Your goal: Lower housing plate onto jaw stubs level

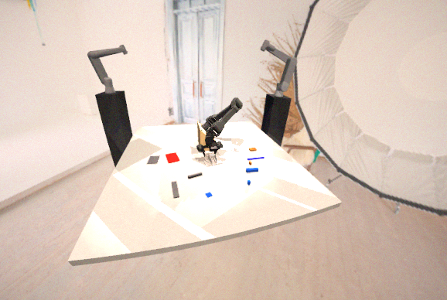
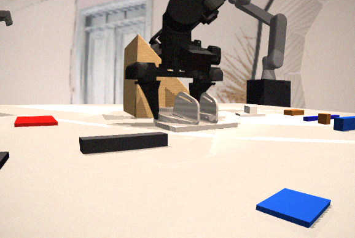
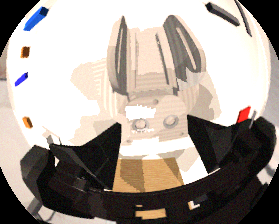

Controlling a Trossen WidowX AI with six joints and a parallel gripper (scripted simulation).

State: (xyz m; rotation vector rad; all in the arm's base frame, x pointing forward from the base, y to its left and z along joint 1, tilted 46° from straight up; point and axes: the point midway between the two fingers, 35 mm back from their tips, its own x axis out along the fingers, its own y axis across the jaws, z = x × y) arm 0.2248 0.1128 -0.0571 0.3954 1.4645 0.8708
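The pale housing plate (image 3: 156, 131) (image 2: 166, 111) with two round features lies low between the fingers, at the rear end of the jaws. My gripper (image 3: 152, 120) (image 2: 177, 108) (image 1: 210, 153) points down and is shut on it, one finger at each side. Two pale slotted jaws stand upright side by side, the left one (image 2: 186, 108) (image 3: 121, 65) and the right one (image 2: 209, 108) (image 3: 187, 55), on a flat pale base (image 2: 225, 124). The plate looks about level. Its contact with the jaw stubs is hidden, and glare blurs its edges.
A tall wooden wedge block (image 3: 147, 175) stands close behind the gripper. A black bar (image 2: 123, 143) lies in front, a red tile (image 2: 35, 121) left, a blue tile (image 2: 293, 206) nearer. A small white block (image 2: 250, 109) and orange and blue pieces lie right.
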